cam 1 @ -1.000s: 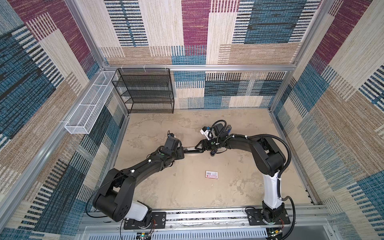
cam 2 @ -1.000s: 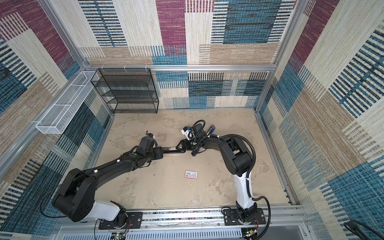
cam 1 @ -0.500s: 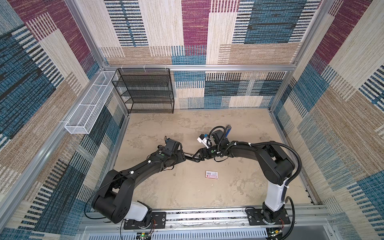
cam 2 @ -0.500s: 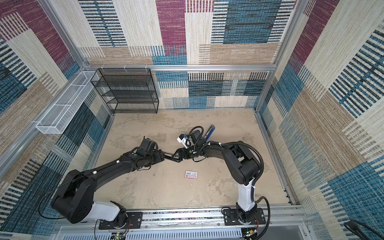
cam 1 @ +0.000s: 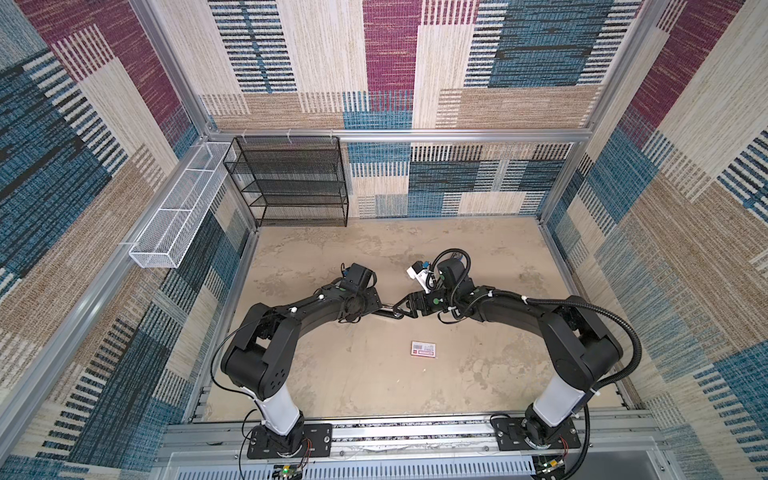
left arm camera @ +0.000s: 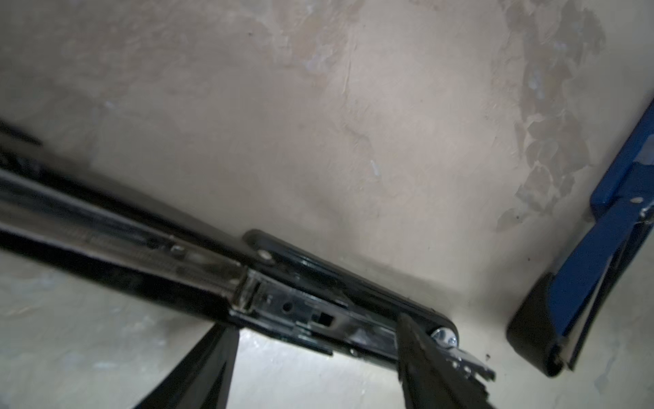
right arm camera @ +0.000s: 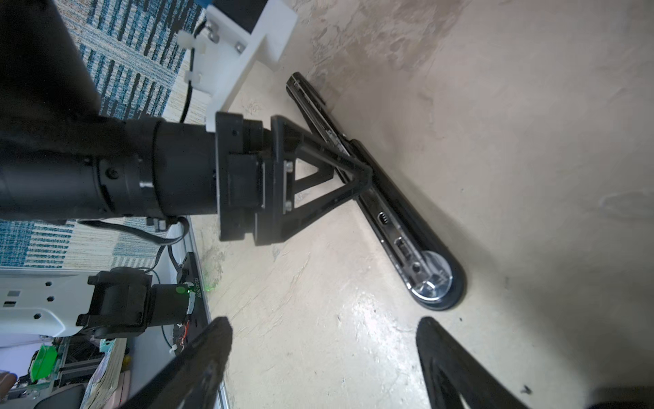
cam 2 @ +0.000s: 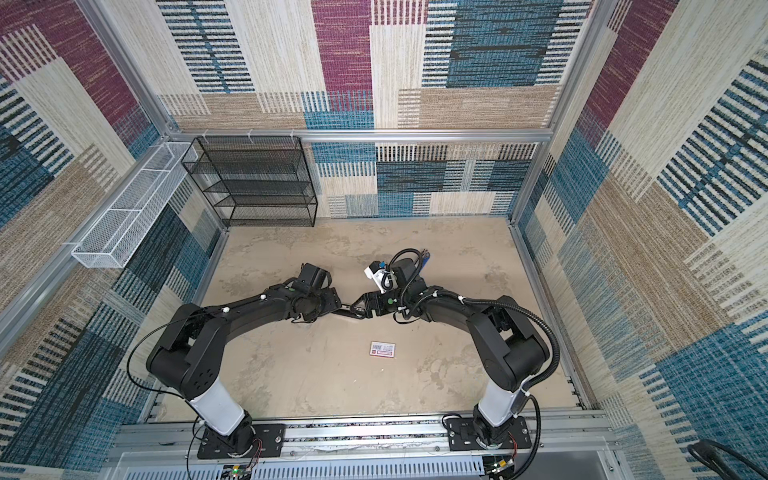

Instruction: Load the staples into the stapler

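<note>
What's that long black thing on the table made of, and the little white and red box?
Stapler: glossy black shell, painted metal or hard plastic, by its sheen; the inner channel is bright mirror-like metal, probably plated steel. Box: seemingly matte printed card with a barcode; too small for certainty.

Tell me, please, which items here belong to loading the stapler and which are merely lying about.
For the job: black stapler, lying opened; staples box.
Lying about: black mesh rack; white wire basket; blue object, apparently a second stapler.
</note>
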